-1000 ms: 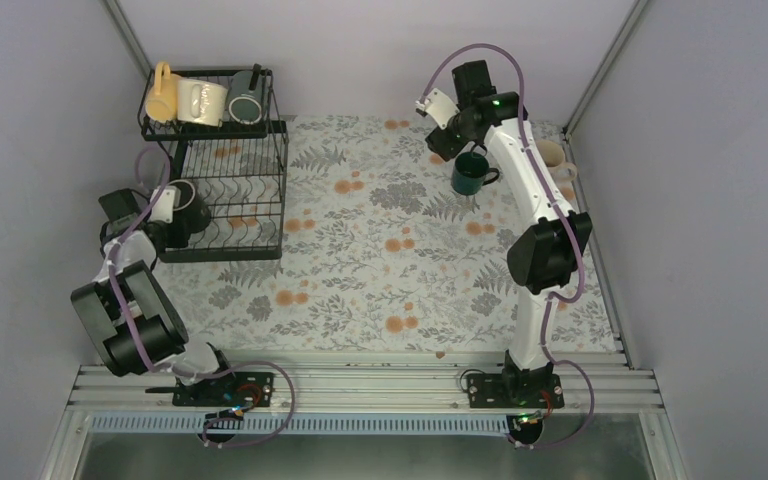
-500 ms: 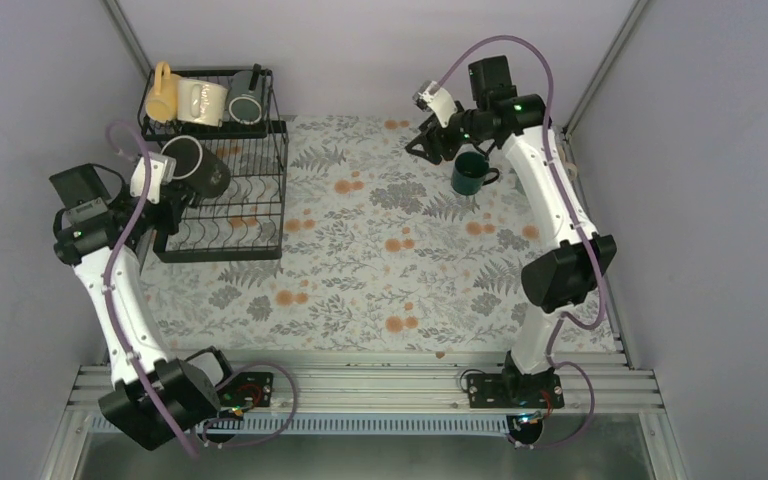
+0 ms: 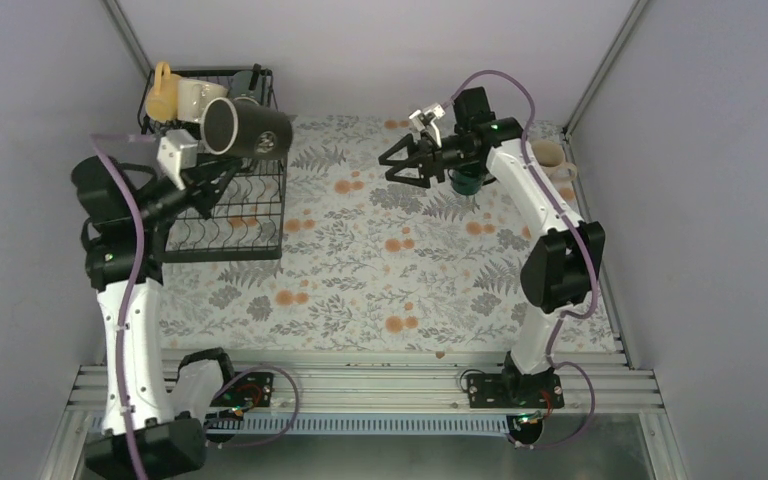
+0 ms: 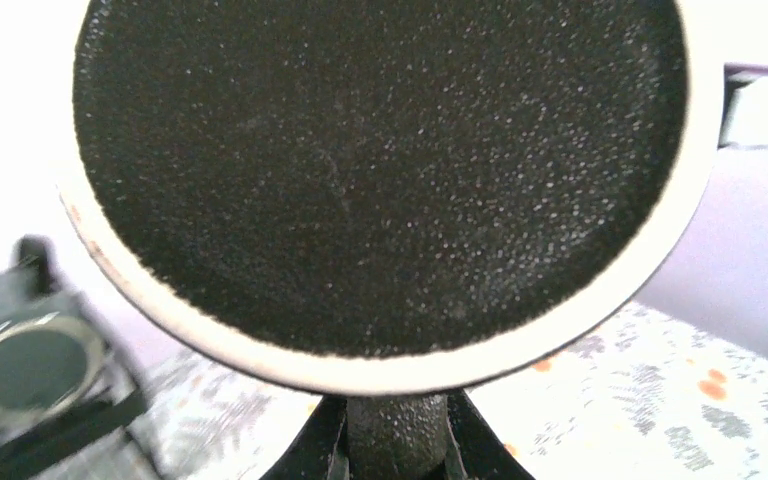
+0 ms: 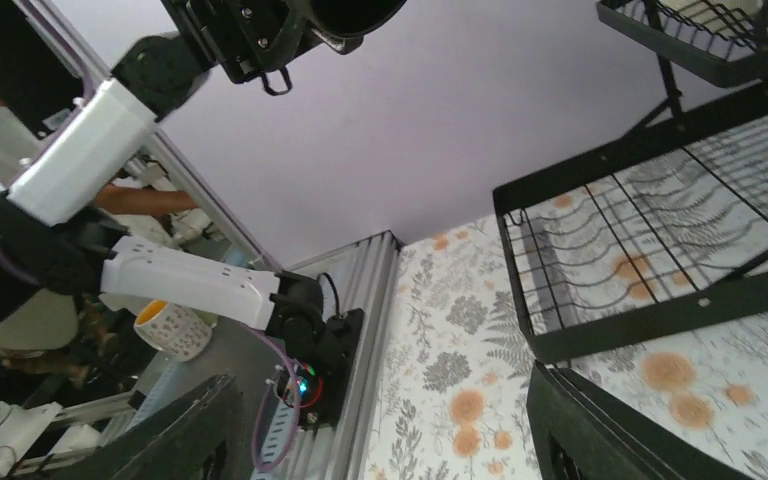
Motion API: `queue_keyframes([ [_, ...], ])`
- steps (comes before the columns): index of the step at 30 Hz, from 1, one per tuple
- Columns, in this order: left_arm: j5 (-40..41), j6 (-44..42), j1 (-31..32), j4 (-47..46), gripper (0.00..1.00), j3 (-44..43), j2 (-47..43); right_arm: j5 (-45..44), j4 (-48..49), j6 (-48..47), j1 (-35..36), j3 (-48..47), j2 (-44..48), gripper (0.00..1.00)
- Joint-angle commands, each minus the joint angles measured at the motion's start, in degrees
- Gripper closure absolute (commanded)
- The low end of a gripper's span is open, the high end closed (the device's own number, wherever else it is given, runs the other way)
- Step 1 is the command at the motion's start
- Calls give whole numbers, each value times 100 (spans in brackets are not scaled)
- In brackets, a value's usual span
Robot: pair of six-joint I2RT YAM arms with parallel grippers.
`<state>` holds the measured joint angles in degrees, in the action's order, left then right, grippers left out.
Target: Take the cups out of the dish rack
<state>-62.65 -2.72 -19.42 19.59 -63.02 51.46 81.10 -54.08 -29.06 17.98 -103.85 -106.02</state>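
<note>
Top view. Left gripper [image 3: 222, 165]: closed on the black mug [image 3: 250, 130], which it holds on its side in the air, over the far right corner of the dish rack [image 3: 230, 205], mouth toward the left. Upper shelf: yellow mug [image 3: 163, 92] and cream mug [image 3: 195, 98] side by side at the left wall. Right gripper [image 3: 397, 165]: fingers spread wide, holding nothing, above the flowered tablecloth [image 3: 360, 270]. Green mug [image 3: 470, 180]: on the cloth, part hidden under the right arm. Beige mug [image 3: 550, 155]: at the right wall. Open cloth lies between rack and green mug.

Left wrist view. Black mug [image 4: 380, 170]: its mouth fills the frame, with a pale rim and a speckled dark inside; its handle [image 4: 395, 460] is pinched between the fingers. Grey mug [image 4: 30, 355]: lower left, blurred.

Right wrist view. Fingers [image 5: 600, 440] far apart; rack [image 5: 660, 270] beyond the gripper.
</note>
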Motion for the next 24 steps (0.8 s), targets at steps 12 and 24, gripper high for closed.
queue_keyframes([
  [12, 1849, 256, 2585, -1999, 98, -332, 1453, 717, 4348, 3168, 267, 185, -118, 24],
  [24, 1742, 587, 3099, -3265, 98, 161, 1716, 490, 4979, 3852, 285, 114, -306, 24],
])
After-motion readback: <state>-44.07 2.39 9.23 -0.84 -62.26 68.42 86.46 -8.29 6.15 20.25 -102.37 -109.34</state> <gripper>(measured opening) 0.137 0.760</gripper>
